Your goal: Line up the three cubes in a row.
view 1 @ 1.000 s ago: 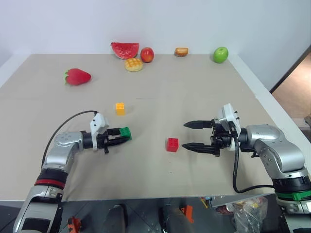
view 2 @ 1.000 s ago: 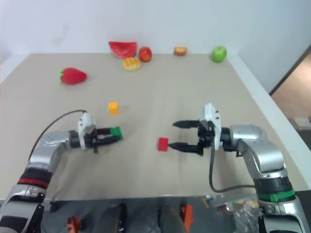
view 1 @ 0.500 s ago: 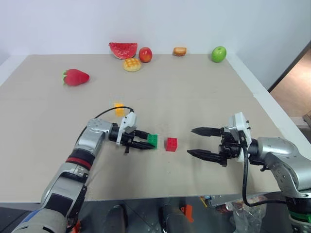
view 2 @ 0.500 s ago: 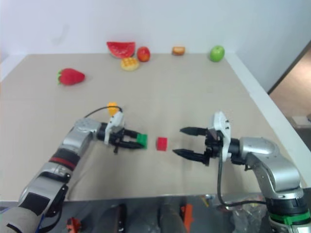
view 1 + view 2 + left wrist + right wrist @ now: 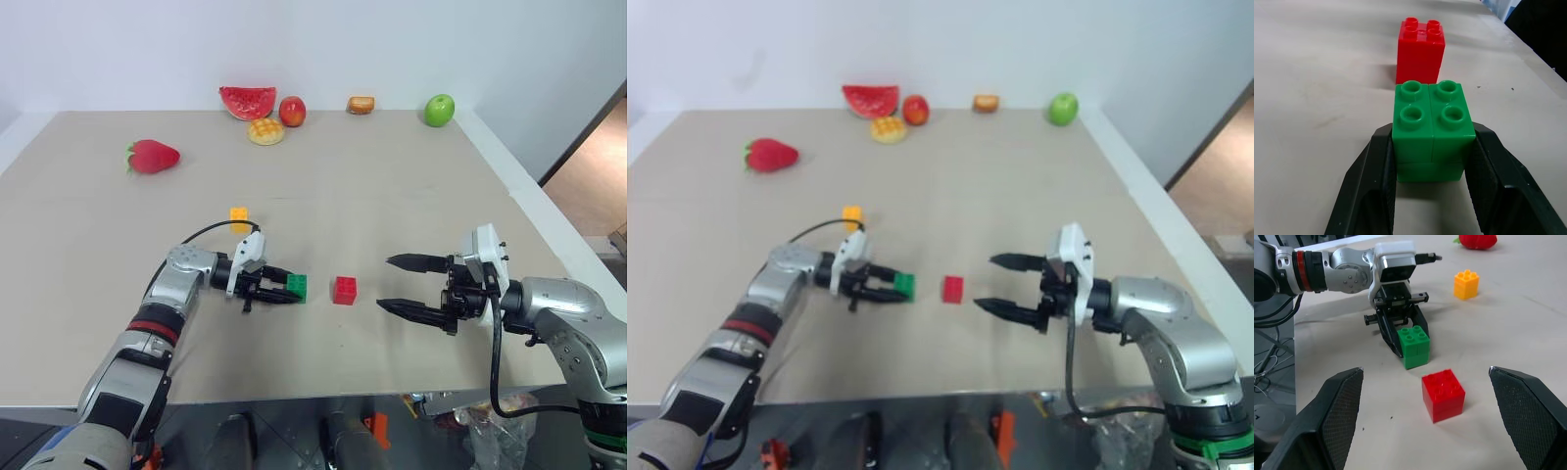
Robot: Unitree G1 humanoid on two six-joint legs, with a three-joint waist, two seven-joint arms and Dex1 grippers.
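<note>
My left gripper (image 5: 291,290) is shut on the green cube (image 5: 296,287), holding it by its two sides low over the table. The red cube (image 5: 344,290) stands on the table just to its right, with a small gap between them. In the left wrist view the green cube (image 5: 1432,129) sits between the black fingers (image 5: 1376,181), with the red cube (image 5: 1420,49) right behind it. The yellow cube (image 5: 239,218) stands alone, farther back and to the left. My right gripper (image 5: 385,282) is open, empty, and points at the red cube from the right.
Toy fruits lie along the far edge: a strawberry (image 5: 154,157), a watermelon slice (image 5: 251,100), a yellow waffle-like piece (image 5: 267,131), a red apple (image 5: 293,111), a small orange piece (image 5: 361,104) and a green apple (image 5: 440,110). The table's right edge (image 5: 529,211) runs past my right arm.
My left gripper has carried the green cube to the right, from the table's left part to just beside the red cube. The right gripper stays open to the red cube's right.
</note>
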